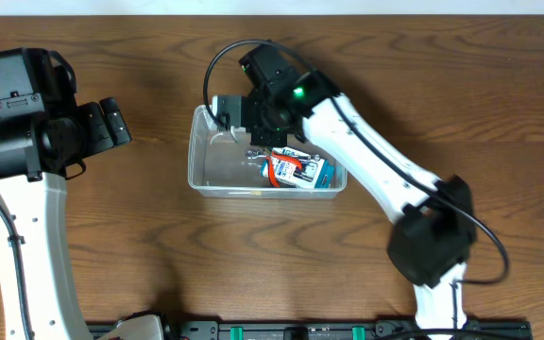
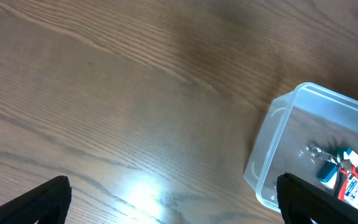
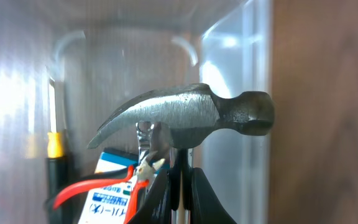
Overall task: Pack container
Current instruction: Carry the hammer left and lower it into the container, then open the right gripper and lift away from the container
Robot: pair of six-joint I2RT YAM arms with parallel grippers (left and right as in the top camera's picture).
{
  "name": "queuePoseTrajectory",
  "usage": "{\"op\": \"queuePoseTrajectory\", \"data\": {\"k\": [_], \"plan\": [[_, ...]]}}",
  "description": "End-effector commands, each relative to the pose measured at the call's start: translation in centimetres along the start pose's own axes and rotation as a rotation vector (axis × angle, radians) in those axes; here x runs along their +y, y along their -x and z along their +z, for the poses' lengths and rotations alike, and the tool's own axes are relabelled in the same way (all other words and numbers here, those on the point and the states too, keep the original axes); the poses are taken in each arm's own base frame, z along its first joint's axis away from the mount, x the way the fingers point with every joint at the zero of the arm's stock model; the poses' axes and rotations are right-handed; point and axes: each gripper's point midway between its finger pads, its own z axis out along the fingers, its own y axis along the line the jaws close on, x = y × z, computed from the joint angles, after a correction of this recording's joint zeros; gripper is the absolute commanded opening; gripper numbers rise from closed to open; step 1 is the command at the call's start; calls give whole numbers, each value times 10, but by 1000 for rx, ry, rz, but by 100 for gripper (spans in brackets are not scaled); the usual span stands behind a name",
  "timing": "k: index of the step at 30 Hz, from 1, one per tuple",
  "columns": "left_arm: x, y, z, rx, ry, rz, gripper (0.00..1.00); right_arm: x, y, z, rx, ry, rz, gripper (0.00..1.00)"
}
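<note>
Container (image 1: pixel 199 161), a clear, colourless rectangular plastic tub, is sitting centrally on the brown wooden surface (image 1: pixel 461 66), holding a blue-and-white packet and red-handled pliers. Right arm (image 1: pixel 376 165) is reaching into it, jaws clamping a steel claw hammer (image 3: pixel 185 115) below its head, likely for lowering inside. Left arm (image 1: pixel 17 142) is hanging well apart, jaws spread wide, gripping nothing.

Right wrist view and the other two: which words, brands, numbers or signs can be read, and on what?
Nothing can be read with certainty.
On the blue and white packaging inside the clear plastic container: dark print, too small and blurred in every view.
On the steel claw hammer: no marking shows on its head.
</note>
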Motion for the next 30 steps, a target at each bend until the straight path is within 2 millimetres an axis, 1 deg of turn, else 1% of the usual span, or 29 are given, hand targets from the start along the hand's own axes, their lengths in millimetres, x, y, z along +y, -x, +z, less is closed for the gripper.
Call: {"op": "queuePoseTrajectory", "data": {"k": [1,4,6,7,8,9,10,13,15,16,18,19,20,21,22,24,25,27,29,30], "plan": [[4,-2,2,11,17,-11,98,-4,-17,24,28,27,-13,1],[4,-2,2,12,17,-11,98,-3,-30,43,50,58,8,1],[4,-2,2,11,17,-11,98,-2,-35,48,61,68,15,1],[4,-2,2,11,17,-11,98,-3,-37,50,65,71,18,2],[4,-2,2,11,17,-11,98,-3,-38,50,65,71,19,10],[4,-2,2,11,17,-11,98,-3,-38,50,65,70,22,32],[4,-2,2,12,17,-12,98,-4,-38,50,67,67,32,99],[4,-3,2,13,17,-11,98,-10,-36,42,74,38,89,99],[4,-3,2,15,17,-11,98,-14,-30,29,61,22,129,99],[4,-3,2,15,17,-11,98,-18,-25,18,49,6,148,99],[4,-4,2,17,17,-1,98,-28,-16,-6,19,-37,176,99],[3,-5,2,21,15,15,98,-37,-12,-22,1,-78,195,99],[0,-6,1,24,10,39,98,-49,-8,-43,-19,-136,224,99],[-3,-7,0,22,6,55,98,-58,-8,-57,-31,-179,246,99],[-7,-7,-2,18,-2,75,98,-71,-10,-78,-48,-245,291,99],[-18,-9,-7,3,-15,140,98,-98,-22,-116,-80,-369,406,99],[-19,-9,-11,-11,-3,159,98,-113,-36,-138,-95,-433,492,99],[-20,-9,-20,-43,26,182,98,-133,-66,-168,-120,-507,649,99],[-22,-11,-32,-74,23,197,98,-145,-103,-189,-127,-549,818,99],[-24,-13,-39,-94,15,201,98,-149,-121,-195,-120,-563,885,99]]}}
